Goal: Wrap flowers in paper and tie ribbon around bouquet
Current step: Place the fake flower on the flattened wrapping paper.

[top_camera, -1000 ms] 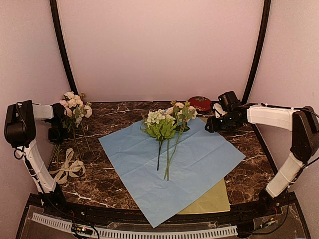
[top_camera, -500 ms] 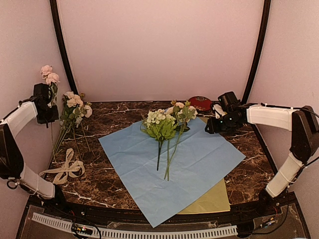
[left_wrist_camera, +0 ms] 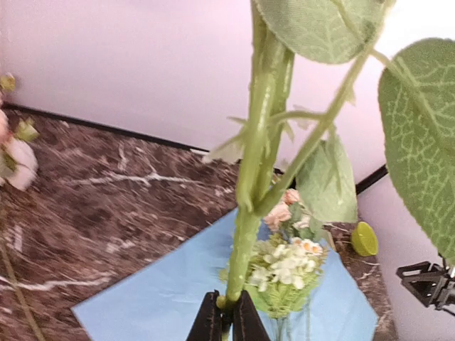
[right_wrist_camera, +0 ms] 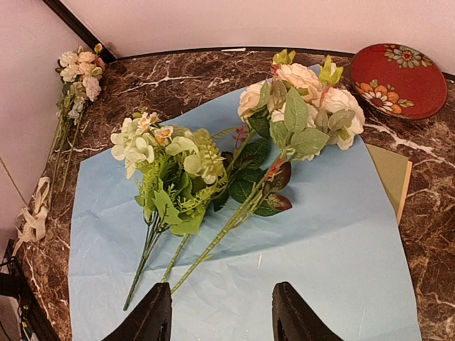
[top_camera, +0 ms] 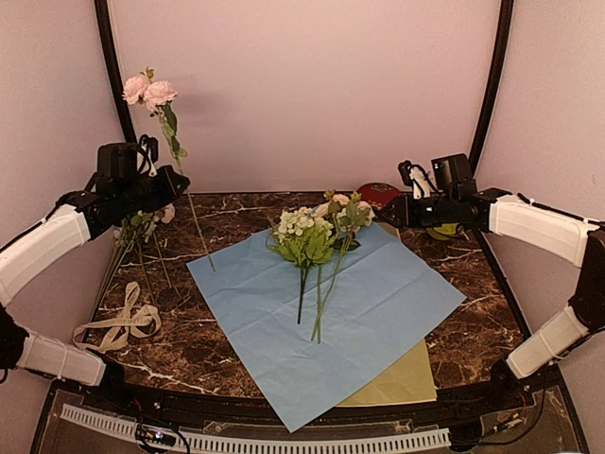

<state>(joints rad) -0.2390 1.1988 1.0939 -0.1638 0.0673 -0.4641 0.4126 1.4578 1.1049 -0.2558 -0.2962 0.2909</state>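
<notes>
**Inspector A:** We find the left end effector [left_wrist_camera: 227, 321] clamped on the thin green stem of a pink fabric rose [top_camera: 149, 91], held high over the left side of the dark marbled tabletop [top_camera: 473, 331]. The right end effector [right_wrist_camera: 222, 312] hangs with its fingers apart and empty, near the paper's far corner.

**Inspector B:** Agreed. The thin, creased light-blue paper sheet [top_camera: 378, 293] lies flat at centre, with cream roses and green-white clusters [top_camera: 304, 236] laid across it. The cream satin ribbon [top_camera: 121, 326] lies looped, well to the left.

**Inspector A:** Risks?

**Inspector B:** We judge the slim stem may pivot in that narrow grip. Its dangling tip could then snag the sheet and shift the laid stems.
</notes>
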